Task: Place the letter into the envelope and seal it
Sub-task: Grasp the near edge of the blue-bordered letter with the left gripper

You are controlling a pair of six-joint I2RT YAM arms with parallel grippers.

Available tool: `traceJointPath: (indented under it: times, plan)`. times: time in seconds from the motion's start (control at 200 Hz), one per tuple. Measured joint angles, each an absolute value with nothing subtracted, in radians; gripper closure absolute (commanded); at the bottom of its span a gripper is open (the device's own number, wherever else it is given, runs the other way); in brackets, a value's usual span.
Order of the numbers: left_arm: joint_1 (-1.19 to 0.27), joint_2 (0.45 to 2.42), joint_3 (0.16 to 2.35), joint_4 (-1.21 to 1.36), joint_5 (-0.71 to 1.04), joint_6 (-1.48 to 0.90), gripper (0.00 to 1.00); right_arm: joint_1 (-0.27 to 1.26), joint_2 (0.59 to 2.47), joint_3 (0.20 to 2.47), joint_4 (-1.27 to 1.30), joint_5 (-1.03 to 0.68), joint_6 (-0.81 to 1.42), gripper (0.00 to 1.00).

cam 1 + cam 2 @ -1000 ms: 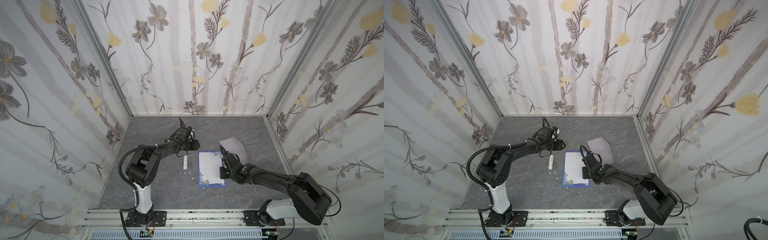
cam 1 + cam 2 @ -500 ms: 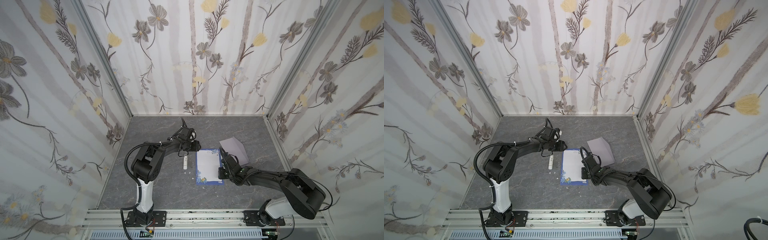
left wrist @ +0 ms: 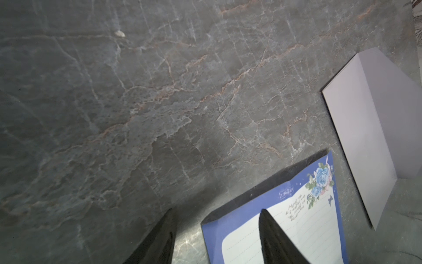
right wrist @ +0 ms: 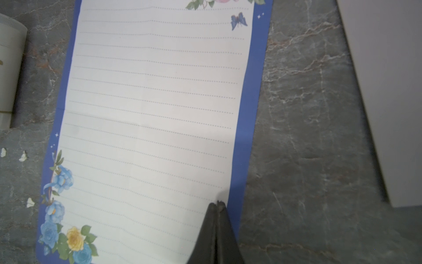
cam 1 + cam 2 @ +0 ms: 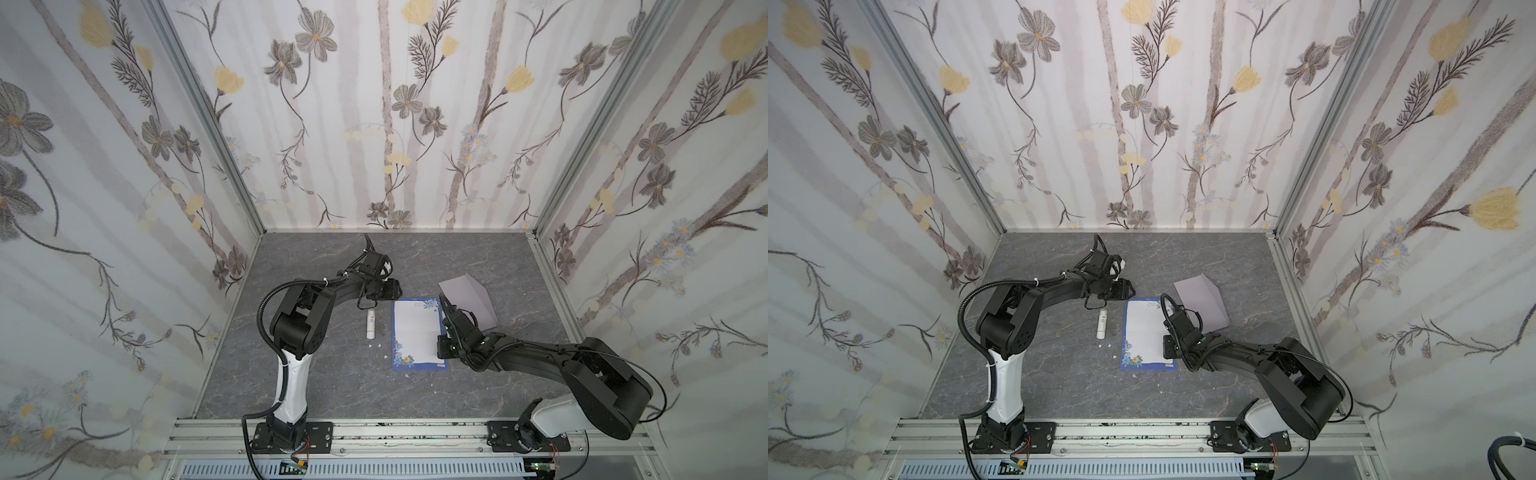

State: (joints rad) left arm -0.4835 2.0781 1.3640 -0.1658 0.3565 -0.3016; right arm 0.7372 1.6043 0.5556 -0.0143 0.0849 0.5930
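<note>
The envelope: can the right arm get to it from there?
Probably yes. The envelope lies uncovered just beside the right end effector, which is shut at the letter's edge, and nothing sits between them.

Left arm [image 5: 340, 286]: reaching far and toward the middle, wrist low.
Left jaws: spread apart.
Right arm [image 5: 532, 357]: stretched low, pointing left.
Right jaws: pressed together.

Letter [image 5: 417, 332] flat on the table [image 5: 332, 395], glue stick [image 5: 370, 324] just left, envelope [image 5: 469, 299] right and behind
</note>
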Motion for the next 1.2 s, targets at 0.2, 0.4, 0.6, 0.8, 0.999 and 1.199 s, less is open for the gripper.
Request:
traceJointPath:
  times: [0.2,0.4,0.6,0.8,0.999,1.199]
  plan:
    - [-0.485,2.078,1.363,-0.187,0.436,-0.290,0.43,0.737,1.602,0.562,-0.035,0.085,0.593,1.00]
    - [-0.485,2.080,1.363,-0.205,0.499,-0.284,0.43,0.737,1.602,0.563,-0.038,0.085,0.593,1.00]
    - [-0.485,2.091,1.364,-0.205,0.566,-0.280,0.44,0.737,1.602,0.563,-0.038,0.085,0.593,1.00]
    - [-0.485,2.099,1.373,-0.210,0.610,-0.280,0.45,0.737,1.602,0.567,-0.047,0.085,0.590,1.00]
    - [-0.485,2.099,1.386,-0.219,0.679,-0.285,0.45,0.737,1.602,0.568,-0.048,0.085,0.583,1.00]
    - [-0.485,2.099,1.391,-0.221,0.752,-0.288,0.45,0.737,1.602,0.568,-0.048,0.085,0.582,1.00]
